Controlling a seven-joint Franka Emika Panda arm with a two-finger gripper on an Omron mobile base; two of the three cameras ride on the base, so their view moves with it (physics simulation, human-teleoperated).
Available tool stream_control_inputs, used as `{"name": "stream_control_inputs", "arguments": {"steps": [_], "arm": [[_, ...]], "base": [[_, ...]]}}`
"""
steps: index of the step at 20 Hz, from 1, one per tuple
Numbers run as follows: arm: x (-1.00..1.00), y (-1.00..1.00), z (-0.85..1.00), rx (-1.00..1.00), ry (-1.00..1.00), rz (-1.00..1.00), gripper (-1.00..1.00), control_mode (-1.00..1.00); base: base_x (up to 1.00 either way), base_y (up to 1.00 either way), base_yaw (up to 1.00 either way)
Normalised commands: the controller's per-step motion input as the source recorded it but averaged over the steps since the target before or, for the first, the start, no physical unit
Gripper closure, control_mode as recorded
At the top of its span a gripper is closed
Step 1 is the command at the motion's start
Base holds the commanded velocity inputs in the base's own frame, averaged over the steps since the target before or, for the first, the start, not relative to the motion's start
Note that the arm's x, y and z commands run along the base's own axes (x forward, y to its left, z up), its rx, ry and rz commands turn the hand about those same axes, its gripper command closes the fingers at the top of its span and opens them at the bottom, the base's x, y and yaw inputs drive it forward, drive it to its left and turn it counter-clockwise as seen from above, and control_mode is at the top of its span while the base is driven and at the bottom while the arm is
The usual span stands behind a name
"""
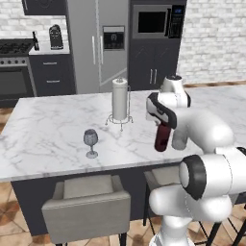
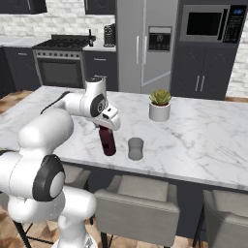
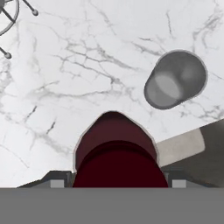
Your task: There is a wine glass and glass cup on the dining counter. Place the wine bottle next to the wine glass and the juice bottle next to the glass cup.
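Your left base view shows the wine glass [image 1: 90,142]; the right shows the glass cup [image 2: 135,148] beside your claw [image 3: 114,183], pinching the juice bottle [image 3: 114,153] beneath it.

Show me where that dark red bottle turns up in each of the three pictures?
Left base view: juice bottle right of centre, under the gripper.
Right base view: left of centre, beside the glass cup.
Hand view: bottom centre, seen from above.
Shared landmark: the dining counter.
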Motion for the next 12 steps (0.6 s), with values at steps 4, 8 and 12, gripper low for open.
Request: {"name": "stream_control_inputs", "arguments": {"steps": [4, 8, 12], "arm": [[0.25, -0.20, -0.19, 0.00, 0.00, 0.01, 1.00, -1.00], [0.29, -0.17, -0.14, 0.00, 0.00, 0.01, 1.00, -1.00], [0.24, -0.15, -0.13, 0.00, 0.00, 0.02, 1.00, -1.00]], "base": [[0.00, 0.00, 0.00], [0.00, 0.00, 0.00], [0.00, 0.00, 0.00]]}}
